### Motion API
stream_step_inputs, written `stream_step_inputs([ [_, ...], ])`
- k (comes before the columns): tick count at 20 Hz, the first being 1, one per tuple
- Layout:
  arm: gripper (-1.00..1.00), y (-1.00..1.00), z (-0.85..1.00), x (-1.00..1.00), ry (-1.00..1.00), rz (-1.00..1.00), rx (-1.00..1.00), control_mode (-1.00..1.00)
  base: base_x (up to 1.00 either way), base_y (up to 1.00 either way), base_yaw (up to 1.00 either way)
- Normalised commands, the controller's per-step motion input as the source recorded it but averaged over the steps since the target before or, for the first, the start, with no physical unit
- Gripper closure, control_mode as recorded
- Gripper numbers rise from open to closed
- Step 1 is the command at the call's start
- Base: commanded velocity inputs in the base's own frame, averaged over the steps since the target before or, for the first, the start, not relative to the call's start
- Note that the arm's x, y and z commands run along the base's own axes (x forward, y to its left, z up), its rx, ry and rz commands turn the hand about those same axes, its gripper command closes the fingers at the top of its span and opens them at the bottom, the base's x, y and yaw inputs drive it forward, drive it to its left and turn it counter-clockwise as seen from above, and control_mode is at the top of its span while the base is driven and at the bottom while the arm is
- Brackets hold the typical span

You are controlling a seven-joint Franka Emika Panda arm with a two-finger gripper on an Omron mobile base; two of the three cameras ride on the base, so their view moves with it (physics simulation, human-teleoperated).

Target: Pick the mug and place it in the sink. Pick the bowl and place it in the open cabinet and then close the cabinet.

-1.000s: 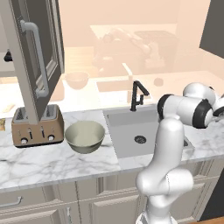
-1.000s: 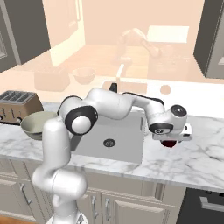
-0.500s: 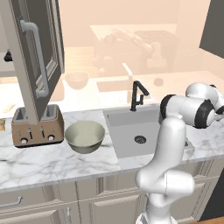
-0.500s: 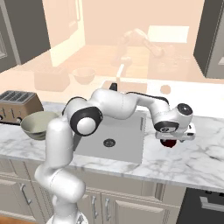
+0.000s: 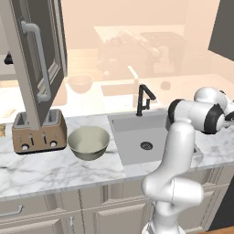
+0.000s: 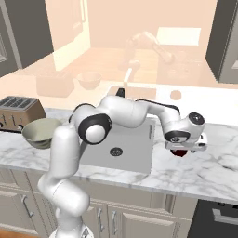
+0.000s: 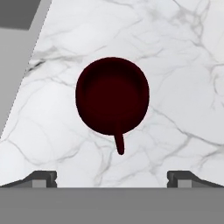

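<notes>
Where the left base view looks over the marble desk (image 5: 55, 171), the cream-grey bowl (image 5: 88, 142) sits near the front, just beside the toaster (image 5: 35, 132) and left of the sink (image 5: 141, 139), with bare marble between it and the desk's front edge. Above the toaster the cabinet (image 5: 39, 59) stands open, its door swung out with the long bar handle facing the camera. A black faucet (image 5: 144, 98) rises at the sink's back rim. The white arm bends over the sink's right side.

From the right base view, the arm reaches across the sink (image 6: 118, 144) to the desk on its right, where the gripper (image 6: 186, 148) hangs low over the dark red mug (image 6: 179, 152). The mug stands on open marble, near the sink's right rim and a little way back from the front edge.

Looking down in the hand view, the mug (image 7: 112, 96) stands upright between the lines of the two fingertips (image 7: 43, 178), its handle pointing toward the camera's bottom edge. The gripper (image 7: 112, 179) is spread wide, holding nothing and touching nothing; the sink's corner (image 7: 17, 48) lies at upper left.
</notes>
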Motion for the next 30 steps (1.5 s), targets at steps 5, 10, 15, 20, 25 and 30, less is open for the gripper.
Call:
stream_step_inputs([
  [5,-1.0,0.0,-0.09,0.17,0.0,0.0,0.0,-1.0,0.0,0.0,0.0],
  [10,-1.0,-0.01,-0.04,0.24,0.01,0.0,0.0,-1.0,0.0,0.0,0.0],
  [15,-1.0,-0.13,-0.03,0.19,0.0,0.02,0.0,-1.0,0.0,0.0,0.0],
  [20,-1.0,-0.19,-0.1,0.13,0.0,0.02,0.0,-1.0,0.0,0.0,0.0],
  [25,-1.0,-0.03,-0.16,0.0,0.04,0.0,0.0,-1.0,0.0,0.0,0.0],
  [30,-1.0,0.0,-0.14,0.0,0.08,0.0,0.0,-1.0,0.0,0.0,0.0],
])
